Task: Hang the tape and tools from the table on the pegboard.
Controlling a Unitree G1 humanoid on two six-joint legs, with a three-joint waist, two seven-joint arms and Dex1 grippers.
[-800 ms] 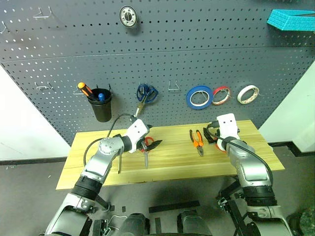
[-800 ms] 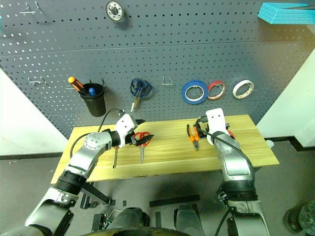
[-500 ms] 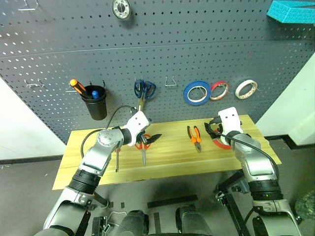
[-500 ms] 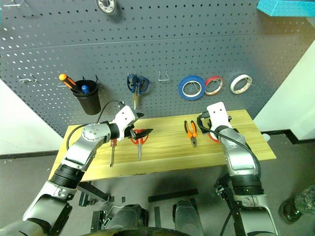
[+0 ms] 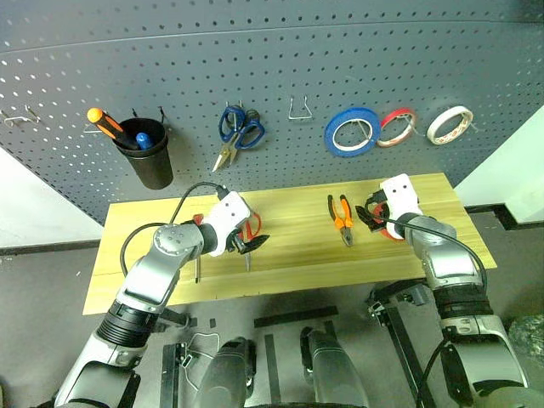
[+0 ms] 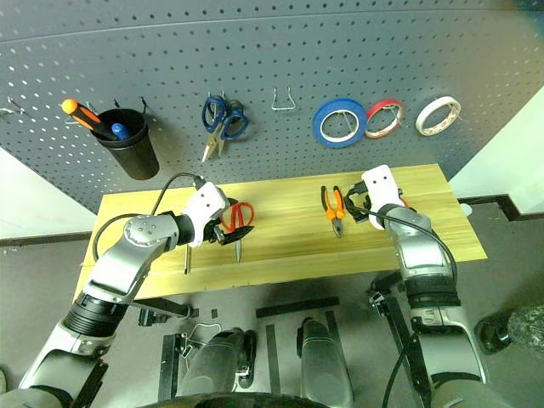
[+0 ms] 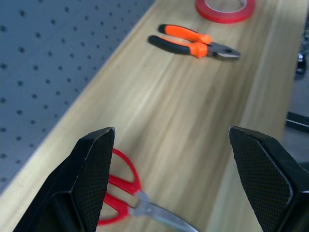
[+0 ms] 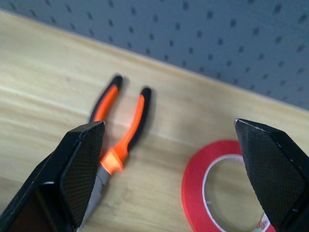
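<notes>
Open right hand (image 8: 169,179) hovers over red tape (image 8: 217,188).

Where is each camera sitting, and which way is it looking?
Left and right eye views: on the head, looking forward and down at the table and pegboard; both arms show.
Left wrist view: on the left arm, looking along the open left hand over the red scissors.
Right wrist view: on the right arm, looking along the open right hand at the red tape.
Both wrist views share the pliers.
</notes>
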